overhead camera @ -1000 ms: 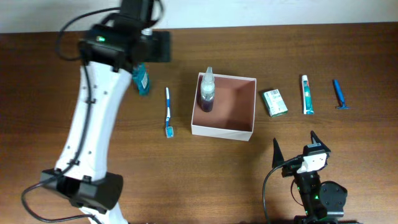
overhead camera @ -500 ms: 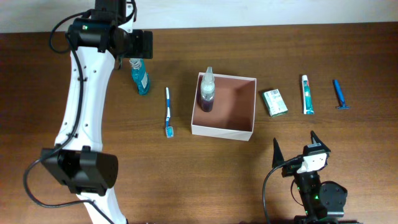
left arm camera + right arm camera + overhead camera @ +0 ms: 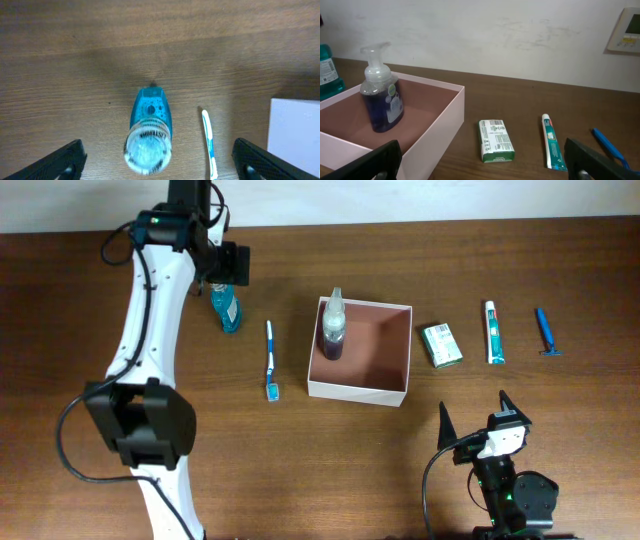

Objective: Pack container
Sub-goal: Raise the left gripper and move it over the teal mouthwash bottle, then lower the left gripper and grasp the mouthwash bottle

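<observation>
Centrally, the container [image 3: 356, 391] is sitting open-topped on the wooden counter [image 3: 560, 270], and a clear pump bottle of dark blue soap [image 3: 333, 325] is already standing upright in its back left corner, leaving most of the pinkish-brown floor bare. Just to its left a blue-and-white toothbrush [image 3: 271, 360] is lying flat, and farther left a teal mouthwash bottle [image 3: 150, 130] is standing upright. To the right of the container, a small green-and-white carton [image 3: 440, 345], a toothpaste tube [image 3: 494, 332] and a blue razor [image 3: 546, 332] are lying in a row, each apart from its neighbour. The left claw [image 3: 159, 144] is hovering directly above the mouthwash bottle with its jaws spread wide, one on each side of the cap and neither touching it. The right claw [image 3: 472, 412] is waiting near the front edge of the counter, likewise open and holding nothing, facing the back wall. Judging from this, the packing is only beginning and the mouthwash pickup is the step in hand. The next move is probably calling for the left arm to descend straight down, close on the bottle below its cap, lift it and carry it right, over the toothbrush, into the free space beside the soap.
</observation>
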{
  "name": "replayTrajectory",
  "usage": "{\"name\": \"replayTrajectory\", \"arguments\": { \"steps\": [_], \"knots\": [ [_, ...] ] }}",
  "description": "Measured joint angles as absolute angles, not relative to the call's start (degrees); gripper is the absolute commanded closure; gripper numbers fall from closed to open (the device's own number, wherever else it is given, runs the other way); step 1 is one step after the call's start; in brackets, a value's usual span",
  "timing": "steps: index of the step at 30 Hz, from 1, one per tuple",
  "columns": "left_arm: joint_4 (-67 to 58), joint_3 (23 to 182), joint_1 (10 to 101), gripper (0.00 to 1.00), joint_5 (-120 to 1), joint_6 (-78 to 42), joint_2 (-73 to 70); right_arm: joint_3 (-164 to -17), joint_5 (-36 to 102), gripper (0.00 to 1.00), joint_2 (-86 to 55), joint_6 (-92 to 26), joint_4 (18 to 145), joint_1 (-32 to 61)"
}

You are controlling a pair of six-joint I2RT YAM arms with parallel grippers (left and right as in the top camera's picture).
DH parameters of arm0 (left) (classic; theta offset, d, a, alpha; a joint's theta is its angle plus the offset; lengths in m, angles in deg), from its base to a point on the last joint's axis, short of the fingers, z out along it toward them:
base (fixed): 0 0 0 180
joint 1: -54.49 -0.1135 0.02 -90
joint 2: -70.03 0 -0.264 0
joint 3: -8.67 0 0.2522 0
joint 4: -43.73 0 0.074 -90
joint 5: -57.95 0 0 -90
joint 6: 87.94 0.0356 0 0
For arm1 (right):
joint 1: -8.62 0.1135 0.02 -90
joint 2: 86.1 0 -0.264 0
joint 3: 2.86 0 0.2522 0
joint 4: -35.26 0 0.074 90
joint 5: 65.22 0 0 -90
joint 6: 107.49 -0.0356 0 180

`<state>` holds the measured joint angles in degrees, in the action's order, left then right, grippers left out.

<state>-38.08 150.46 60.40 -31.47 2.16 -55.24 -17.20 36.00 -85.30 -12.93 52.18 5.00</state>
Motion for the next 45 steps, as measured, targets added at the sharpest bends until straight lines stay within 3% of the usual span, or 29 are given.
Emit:
{"name": "replayTrajectory", "arguments": {
  "steps": [45],
  "knots": [
    [-36.8,149.2,60.4,0.11,-31.5,2.3,-56.1,-17.2,36.0,0.01,-85.3,-13.0,52.2,5.0]
  ]
}}
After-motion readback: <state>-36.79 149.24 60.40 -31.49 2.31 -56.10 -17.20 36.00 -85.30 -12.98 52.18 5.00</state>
